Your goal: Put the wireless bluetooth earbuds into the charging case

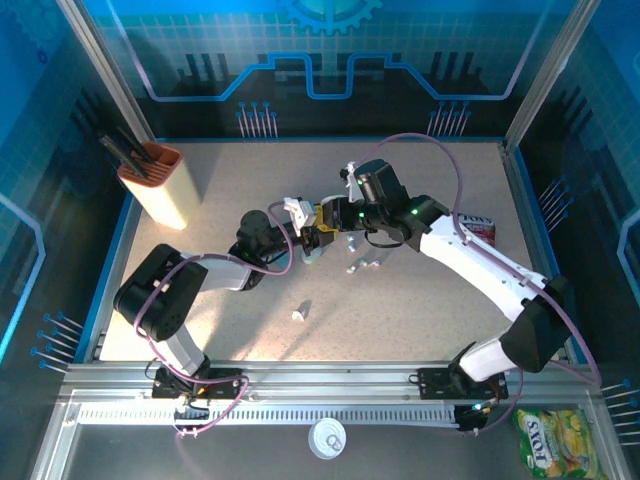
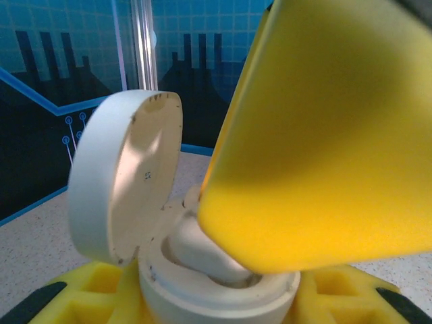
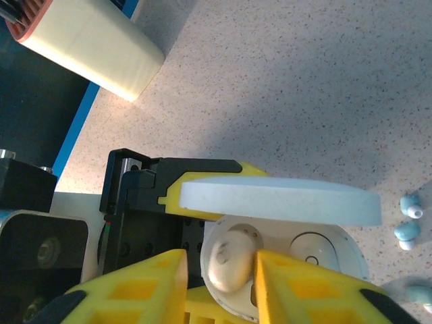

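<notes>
The white charging case (image 2: 216,297) stands with its lid (image 2: 125,175) swung up, and my left gripper (image 2: 216,307) is shut on its base, yellow pads on either side. One white earbud (image 3: 229,260) lies in the case's left socket (image 3: 223,233). The other socket (image 3: 314,246) shows bare. My right gripper (image 3: 221,255) straddles that earbud and is open, with a dark gap at its left finger (image 3: 135,290). In the top view both grippers meet at the case (image 1: 312,248) mid-table. Loose earbuds lie on the table (image 1: 352,240) (image 1: 365,265) (image 1: 299,313).
A beige holder with an orange top (image 1: 155,185) stands at the back left. A snack packet (image 1: 480,230) lies to the right behind my right arm. Pale blue earbuds (image 3: 410,202) (image 3: 405,233) lie right of the case. A white disc (image 1: 327,438) sits below the front rail.
</notes>
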Robot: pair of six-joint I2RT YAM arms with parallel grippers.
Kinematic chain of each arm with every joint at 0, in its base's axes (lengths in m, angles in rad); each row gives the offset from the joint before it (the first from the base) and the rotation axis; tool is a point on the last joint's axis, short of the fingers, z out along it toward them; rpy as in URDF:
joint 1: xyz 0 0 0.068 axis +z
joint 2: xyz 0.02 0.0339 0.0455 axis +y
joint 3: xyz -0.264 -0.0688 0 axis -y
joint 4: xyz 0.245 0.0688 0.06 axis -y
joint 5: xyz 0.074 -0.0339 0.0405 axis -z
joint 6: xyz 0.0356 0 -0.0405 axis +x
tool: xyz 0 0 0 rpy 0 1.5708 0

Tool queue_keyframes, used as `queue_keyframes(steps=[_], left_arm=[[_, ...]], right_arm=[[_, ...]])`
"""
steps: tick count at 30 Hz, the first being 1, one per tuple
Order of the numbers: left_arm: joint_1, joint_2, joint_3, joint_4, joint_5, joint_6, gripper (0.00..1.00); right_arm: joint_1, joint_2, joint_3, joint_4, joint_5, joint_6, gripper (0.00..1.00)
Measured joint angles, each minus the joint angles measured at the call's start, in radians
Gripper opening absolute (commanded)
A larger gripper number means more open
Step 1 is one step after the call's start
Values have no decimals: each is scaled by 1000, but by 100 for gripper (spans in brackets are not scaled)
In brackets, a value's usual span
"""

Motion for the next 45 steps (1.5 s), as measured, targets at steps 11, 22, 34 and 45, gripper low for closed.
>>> queue_keyframes(steps=[11, 22, 34, 45], left_arm=[[4, 0, -8, 3, -1, 1, 35], [4, -9, -84, 16, 0, 3, 35], [4, -48, -90, 5, -13, 1, 35], [4, -58, -89, 8, -23, -29, 34]], right_arm=[[-3, -108, -3, -17, 27, -58, 30], [-43, 48, 176, -58, 17, -147, 21], [-54, 135, 192, -114, 6, -200, 18], [-119, -45, 24, -98, -78, -117, 60]])
